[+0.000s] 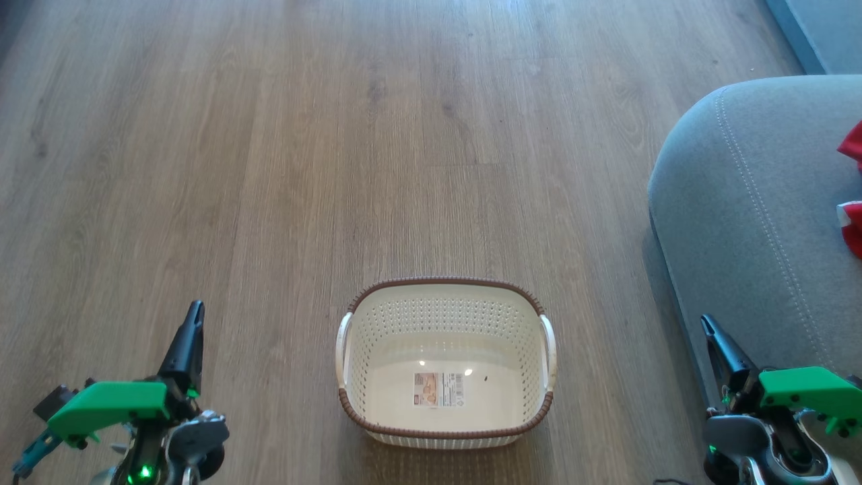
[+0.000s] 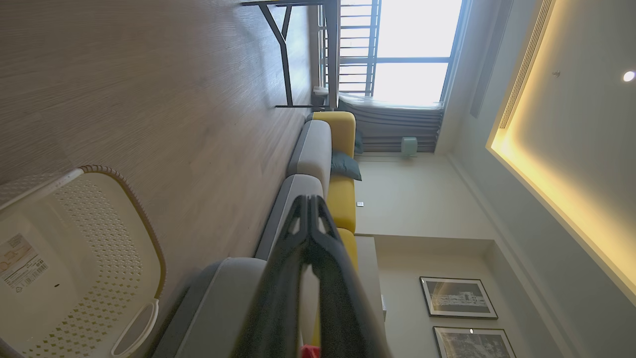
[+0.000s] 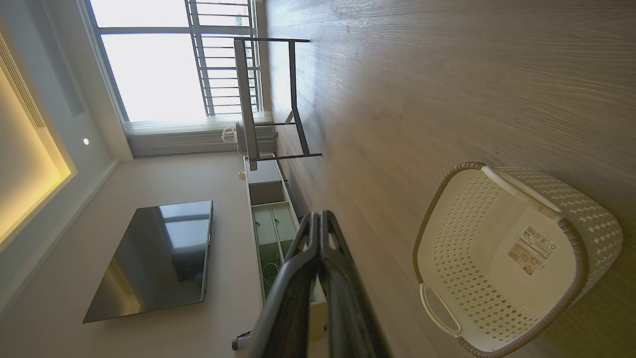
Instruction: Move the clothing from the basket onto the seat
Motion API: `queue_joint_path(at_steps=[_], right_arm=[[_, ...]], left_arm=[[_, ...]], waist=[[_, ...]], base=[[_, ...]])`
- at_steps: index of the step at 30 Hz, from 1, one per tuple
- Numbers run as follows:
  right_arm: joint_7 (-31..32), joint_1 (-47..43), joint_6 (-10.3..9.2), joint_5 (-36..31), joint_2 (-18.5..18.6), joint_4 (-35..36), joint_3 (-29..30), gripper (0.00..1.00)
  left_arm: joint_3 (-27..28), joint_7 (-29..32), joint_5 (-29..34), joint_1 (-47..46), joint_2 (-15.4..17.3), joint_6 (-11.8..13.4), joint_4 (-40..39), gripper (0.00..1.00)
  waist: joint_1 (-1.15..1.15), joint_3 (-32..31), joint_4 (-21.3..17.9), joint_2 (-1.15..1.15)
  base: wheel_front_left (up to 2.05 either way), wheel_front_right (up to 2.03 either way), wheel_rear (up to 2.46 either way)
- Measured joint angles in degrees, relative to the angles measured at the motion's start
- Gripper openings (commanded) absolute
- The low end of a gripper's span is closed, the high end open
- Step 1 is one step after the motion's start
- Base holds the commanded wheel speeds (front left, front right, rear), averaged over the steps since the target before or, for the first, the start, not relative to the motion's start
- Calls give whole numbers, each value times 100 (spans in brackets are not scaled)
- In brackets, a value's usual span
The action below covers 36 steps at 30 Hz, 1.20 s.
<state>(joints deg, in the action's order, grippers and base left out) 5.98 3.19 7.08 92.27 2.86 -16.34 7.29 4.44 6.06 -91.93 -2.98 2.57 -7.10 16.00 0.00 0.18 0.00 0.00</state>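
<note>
Since the basket (image 1: 441,281) is sitting empty between the clenched, empty left end effector (image 1: 196,308) and right end effector (image 1: 706,321), parking them clear of the clothing (image 1: 854,232) on the seat (image 1: 741,222) is likely sufficing.

The basket (image 1: 444,281) stands on the floor (image 1: 269,168) between the left pincer (image 1: 196,310) and the right pincer (image 1: 706,323), apart from both. A paper label (image 1: 438,389) lies on its bottom. The seat (image 1: 741,222) sits just right of the right pincer and runs on ahead of it. The clothing (image 1: 852,225) lies on the seat, well ahead and to the right of that pincer.
</note>
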Motion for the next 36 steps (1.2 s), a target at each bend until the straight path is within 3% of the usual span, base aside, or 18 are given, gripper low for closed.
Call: queue_joint_path(at_steps=[36], right_arm=[[1, 0, 0, -1, -21, 0, 11, 0]], left_arm=[[0, 0, 0, 0, 0, 0, 0, 0]], waist=[[0, 0, 0, 0]], base=[[0, 0, 0]])
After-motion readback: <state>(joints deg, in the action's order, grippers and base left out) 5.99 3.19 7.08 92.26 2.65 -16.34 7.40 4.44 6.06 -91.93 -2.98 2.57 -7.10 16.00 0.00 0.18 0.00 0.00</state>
